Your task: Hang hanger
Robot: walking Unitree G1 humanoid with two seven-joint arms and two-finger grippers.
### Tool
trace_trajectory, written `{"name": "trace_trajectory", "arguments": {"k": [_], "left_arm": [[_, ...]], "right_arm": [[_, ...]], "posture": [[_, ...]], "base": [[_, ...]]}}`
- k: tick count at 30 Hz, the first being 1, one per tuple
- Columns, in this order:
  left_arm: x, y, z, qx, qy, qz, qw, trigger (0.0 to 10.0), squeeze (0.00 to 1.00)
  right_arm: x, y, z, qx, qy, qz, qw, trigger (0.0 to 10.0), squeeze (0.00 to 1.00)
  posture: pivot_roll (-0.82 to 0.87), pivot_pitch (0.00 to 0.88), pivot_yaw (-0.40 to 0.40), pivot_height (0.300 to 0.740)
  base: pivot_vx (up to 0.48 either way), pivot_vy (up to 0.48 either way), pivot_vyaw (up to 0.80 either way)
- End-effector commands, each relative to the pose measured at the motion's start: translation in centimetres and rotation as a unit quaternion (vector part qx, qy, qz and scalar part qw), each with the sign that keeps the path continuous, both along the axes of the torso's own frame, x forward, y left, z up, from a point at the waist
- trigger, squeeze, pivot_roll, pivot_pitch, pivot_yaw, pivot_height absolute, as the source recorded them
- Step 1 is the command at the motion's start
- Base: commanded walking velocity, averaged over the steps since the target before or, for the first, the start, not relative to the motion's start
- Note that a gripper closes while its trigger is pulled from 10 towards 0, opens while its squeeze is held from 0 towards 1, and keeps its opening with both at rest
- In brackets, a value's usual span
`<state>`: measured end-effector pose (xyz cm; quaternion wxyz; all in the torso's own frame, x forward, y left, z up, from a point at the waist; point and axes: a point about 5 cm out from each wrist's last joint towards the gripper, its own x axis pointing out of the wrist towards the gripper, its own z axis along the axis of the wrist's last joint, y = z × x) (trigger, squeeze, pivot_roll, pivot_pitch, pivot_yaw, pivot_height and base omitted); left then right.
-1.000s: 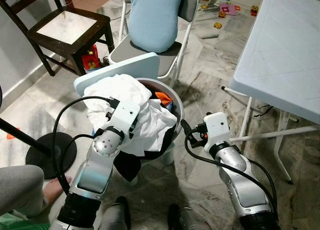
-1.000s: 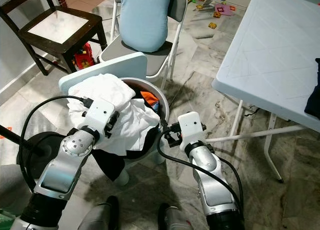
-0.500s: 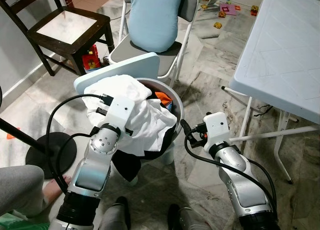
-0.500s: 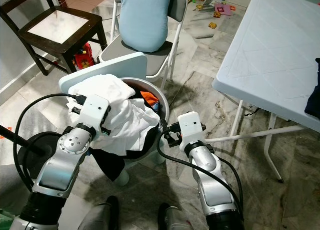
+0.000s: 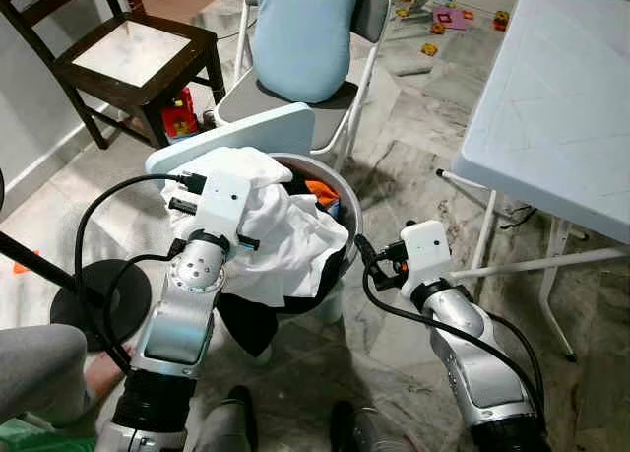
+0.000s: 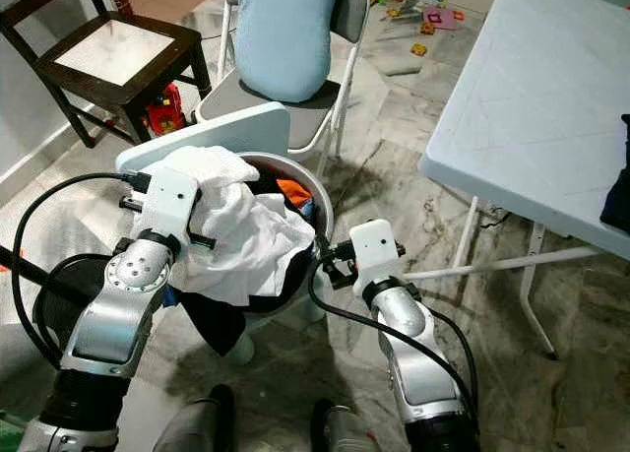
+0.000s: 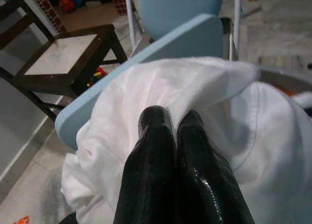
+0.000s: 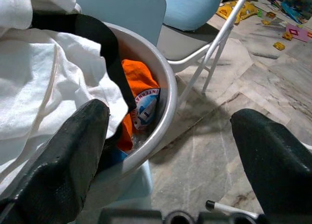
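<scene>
A grey round basin (image 5: 346, 211) on a light blue chair before me holds a heap of laundry. A white garment (image 5: 295, 240) lies on top, with orange cloth (image 8: 141, 87) and dark cloth under it. My left gripper (image 7: 169, 117) is at the heap's upper left part, its fingers pressed together on a fold of the white garment; creases run out from the tips. My right gripper (image 8: 168, 155) hovers wide open just outside the basin's right rim, holding nothing. I can make out no hanger.
The light blue chair's back rises behind the basin. Beyond it stand a folding chair with a blue cushion (image 5: 300, 29) and a dark wooden chair (image 5: 128, 53). A white table (image 5: 561, 107) is at the right, a black stand base (image 5: 98, 294) and a person's knee (image 5: 34, 368) at the left.
My left arm has moved a little up and to the left, from over the middle of the white garment to its upper left part. The right arm has stayed put.
</scene>
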<state>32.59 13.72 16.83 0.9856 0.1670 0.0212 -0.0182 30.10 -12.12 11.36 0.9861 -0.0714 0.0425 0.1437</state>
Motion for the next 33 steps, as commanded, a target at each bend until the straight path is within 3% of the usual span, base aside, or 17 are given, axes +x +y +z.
{"name": "trace_trajectory", "arguments": {"k": [1, 7, 14, 18, 20, 23, 24, 26, 29, 33], "left_arm": [[0.7, -0.8, 2.9, -0.036, -0.079, -0.020, 0.996, 0.0, 0.00], [1.1, -2.4, 7.5, -0.028, -0.191, -0.049, 0.980, 0.0, 0.00], [2.2, -3.5, 8.4, -0.049, -0.217, -0.046, 0.974, 0.0, 0.00], [1.8, -5.6, 9.6, -0.067, -0.252, -0.076, 0.962, 0.0, 0.00], [1.8, -5.8, 9.6, -0.064, -0.255, -0.078, 0.962, 0.0, 0.00], [1.6, -5.8, 7.8, -0.043, -0.228, -0.071, 0.970, 0.0, 0.00], [1.5, -4.9, 5.4, -0.012, -0.179, -0.040, 0.983, 0.0, 0.00], [1.2, -3.9, 3.5, -0.018, -0.134, -0.012, 0.991, 0.0, 0.00], [-0.4, -2.3, 1.1, -0.021, -0.097, 0.015, 0.995, 0.0, 0.00], [-2.0, -1.3, -0.4, -0.017, -0.065, 0.023, 0.997, 0.0, 0.00]], "right_arm": [[-0.1, -0.2, -0.4, 0.001, 0.010, -0.007, 1.000, 10.0, 0.00], [-0.1, 0.0, -0.5, 0.002, 0.009, -0.006, 1.000, 10.0, 0.00], [-0.2, 0.2, -0.6, 0.005, 0.011, -0.006, 1.000, 10.0, 0.00], [-0.2, 0.2, -0.7, 0.005, 0.011, -0.008, 1.000, 10.0, 0.00], [-0.2, 0.2, -0.7, 0.005, 0.011, -0.008, 1.000, 10.0, 0.00], [-0.2, 0.2, -0.7, 0.005, 0.010, -0.008, 1.000, 10.0, 0.00], [-0.2, 0.2, -0.7, 0.005, 0.010, -0.009, 1.000, 10.0, 0.00], [-0.2, 0.2, -0.7, 0.005, 0.010, -0.009, 1.000, 10.0, 0.00], [-0.2, 0.1, -0.8, 0.003, 0.012, -0.008, 1.000, 10.0, 0.00], [-0.2, 0.0, -0.8, 0.003, 0.013, -0.006, 1.000, 10.0, 0.00]], "posture": [[0.03, 0.241, -0.062, 0.740], [0.04, 0.235, -0.059, 0.740], [0.04, 0.233, -0.052, 0.740], [0.04, 0.232, -0.050, 0.740], [0.04, 0.232, -0.050, 0.740], [0.03, 0.231, -0.049, 0.740], [0.04, 0.232, -0.050, 0.740], [0.04, 0.233, -0.051, 0.740], [0.04, 0.236, -0.055, 0.740], [0.05, 0.240, -0.065, 0.740]], "base": [[0.000, 0.000, 0.00], [0.000, 0.000, 0.00], [0.000, 0.000, 0.00], [0.000, 0.000, 0.00], [0.000, 0.000, 0.00], [0.000, 0.000, 0.00], [0.000, 0.000, 0.00], [0.000, 0.000, 0.00], [0.000, 0.000, 0.00], [0.000, 0.000, 0.00]]}}
